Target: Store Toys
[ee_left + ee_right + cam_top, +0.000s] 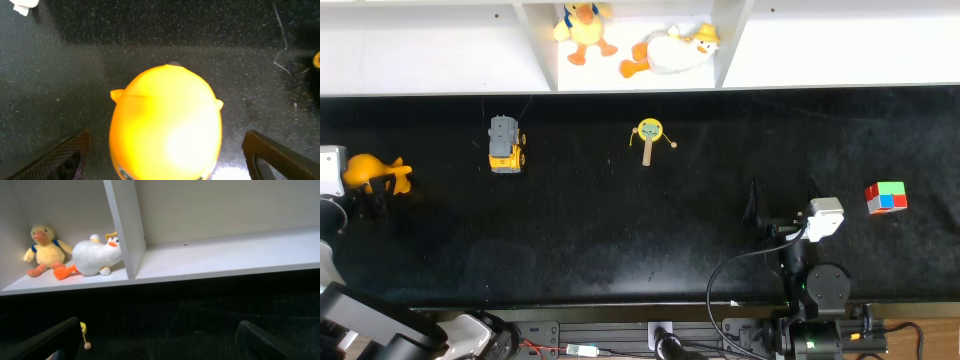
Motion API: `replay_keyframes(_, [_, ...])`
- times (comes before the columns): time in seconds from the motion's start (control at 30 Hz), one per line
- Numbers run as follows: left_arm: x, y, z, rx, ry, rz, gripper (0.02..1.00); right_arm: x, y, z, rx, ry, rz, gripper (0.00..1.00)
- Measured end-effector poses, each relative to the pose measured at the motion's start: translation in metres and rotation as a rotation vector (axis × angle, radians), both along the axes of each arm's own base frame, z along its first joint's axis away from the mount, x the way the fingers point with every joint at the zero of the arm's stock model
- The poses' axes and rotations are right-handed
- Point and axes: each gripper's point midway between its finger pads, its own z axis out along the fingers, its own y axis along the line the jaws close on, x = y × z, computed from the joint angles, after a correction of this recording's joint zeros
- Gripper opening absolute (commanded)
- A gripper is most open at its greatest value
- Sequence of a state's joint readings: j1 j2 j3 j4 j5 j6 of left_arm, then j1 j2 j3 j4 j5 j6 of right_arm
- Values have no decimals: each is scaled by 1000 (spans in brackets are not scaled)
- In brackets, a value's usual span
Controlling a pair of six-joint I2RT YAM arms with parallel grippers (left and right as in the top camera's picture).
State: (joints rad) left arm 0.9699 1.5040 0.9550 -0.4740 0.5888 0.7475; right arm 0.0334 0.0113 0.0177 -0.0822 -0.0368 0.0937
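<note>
A rounded yellow-orange toy (167, 125) sits on a black speckled surface (200, 30). It is centred in the left claw (167, 160), whose two dark fingers (60, 157) are spread wide, clear of it. A small white object (22, 6) lies farther off.

The left arm (350, 318) stands at the near left corner and reaches away along the left edge of the worktop, its white wrist (328, 170) at the far end of the reach. The left jaws point down at the worktop and are spread wide, the two dark fingers (60, 157) well apart.

The right arm (800, 265) rises from its base at the near right and is folded fairly close over it, with its white wrist (823, 218) just beyond the base. The right jaws stick out to the left of that wrist, low and roughly level, facing the far side. They too gape wide, with the fingers (50, 337) set far apart.
</note>
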Motion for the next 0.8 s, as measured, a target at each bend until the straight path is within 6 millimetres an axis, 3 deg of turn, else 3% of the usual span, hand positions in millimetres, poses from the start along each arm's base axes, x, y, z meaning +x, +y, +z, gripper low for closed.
replay_keyframes(0.13, [1,1,-3,-6,3,7,991,0,0,0,0,0,0,996])
replay_keyframes(0.37, [2,4,-9,-17,5,12,36,0,0,0,0,0,0,996])
replay_keyframes(0.6, [8,-3,-1,-37,-44,-21,36,0,0,0,0,0,0,996])
replay_keyframes(0.8, [27,-9,38,-8,-159,-19,36,0,0,0,0,0,0,993])
